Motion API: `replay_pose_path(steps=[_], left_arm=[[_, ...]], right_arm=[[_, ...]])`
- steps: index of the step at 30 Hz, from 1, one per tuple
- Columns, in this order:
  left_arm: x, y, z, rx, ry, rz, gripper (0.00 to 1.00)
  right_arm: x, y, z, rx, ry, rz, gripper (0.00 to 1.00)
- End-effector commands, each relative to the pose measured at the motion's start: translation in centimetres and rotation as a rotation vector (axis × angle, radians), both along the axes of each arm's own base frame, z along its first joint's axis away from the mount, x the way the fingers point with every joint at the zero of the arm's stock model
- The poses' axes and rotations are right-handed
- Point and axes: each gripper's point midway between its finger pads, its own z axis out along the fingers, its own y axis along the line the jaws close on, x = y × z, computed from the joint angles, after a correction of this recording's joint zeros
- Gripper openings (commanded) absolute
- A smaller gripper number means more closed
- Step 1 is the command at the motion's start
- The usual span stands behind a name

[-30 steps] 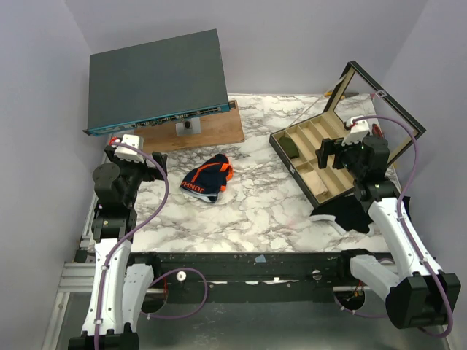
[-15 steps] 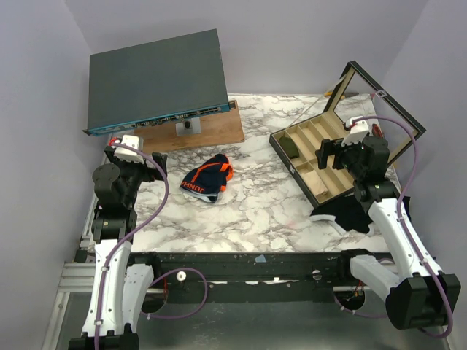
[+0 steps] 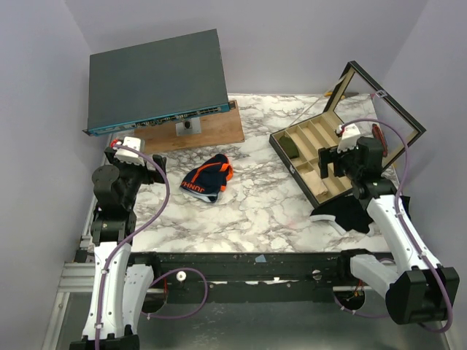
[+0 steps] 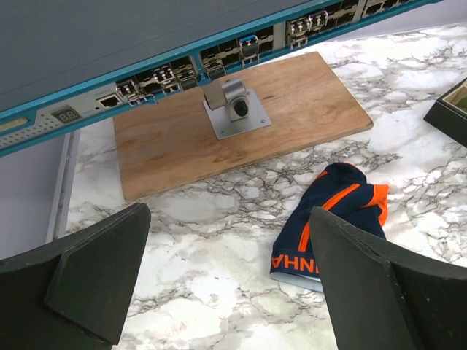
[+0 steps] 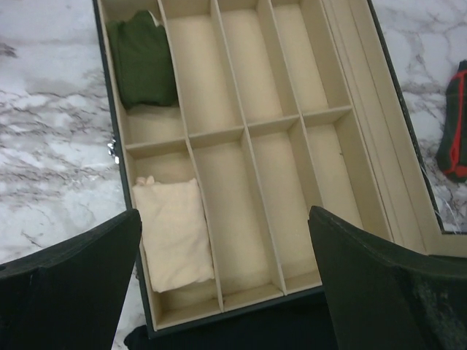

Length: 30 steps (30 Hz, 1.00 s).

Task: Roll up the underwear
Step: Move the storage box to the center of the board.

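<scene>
Top external view shows us the underwear (image 3: 208, 180) loosely bunched on the desk (image 3: 270, 208), untouched, while left fingers (image 4: 95, 277) and right fingers (image 5: 73, 281) gape wide and empty, so we judge rolling unstarted.

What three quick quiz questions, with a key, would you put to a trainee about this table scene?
1. True or false: the left gripper holds the small navy-blue fabric underwear with orange trim.
2. What lies in the black compartmented box? A: a dark green folded cloth and a cream folded cloth. B: two navy garments. C: nothing.
3. Fill in: the right gripper hangs above the box with jaws ____.
Key: 1 false; 2 A; 3 open.
</scene>
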Motion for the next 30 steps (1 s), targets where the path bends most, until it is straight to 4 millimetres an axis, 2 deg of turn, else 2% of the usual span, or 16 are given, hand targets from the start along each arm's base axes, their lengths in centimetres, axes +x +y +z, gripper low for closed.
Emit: replay_pose_path(steps=[1, 3, 14, 21, 29, 30], left_arm=[[-0.5, -0.3, 1.2, 0.008, -0.005, -0.023, 0.99], [-0.6, -0.4, 1.1, 0.006, -0.001, -0.033, 0.99], [-0.6, -0.8, 0.8, 0.009, 0.004, -0.058, 0.99], [-0.6, -1.0, 0.6, 0.008, 0.008, -0.068, 0.99], [-0.7, -1.1, 0.5, 0.008, 0.005, -0.074, 0.98], [-0.6, -1.1, 0.5, 0.008, 0.005, -0.074, 0.99]], right_arm=[[-0.7, -1.9, -1.9, -0.093, 0.085, -0.063, 1.0], [-0.6, -2.4, -2.4, -0.103, 0.107, -0.097, 1.0], [0.7, -2.5, -5.8, -0.103, 0.248, -0.122, 0.96], [0.8, -2.7, -5.8, -0.104, 0.244, -0.134, 0.95], [1.5, -4.0, -7.1, -0.08, 0.275, -0.163, 0.9], [1.7, -4.7, -7.5, -0.072, 0.287, -0.177, 0.88]])
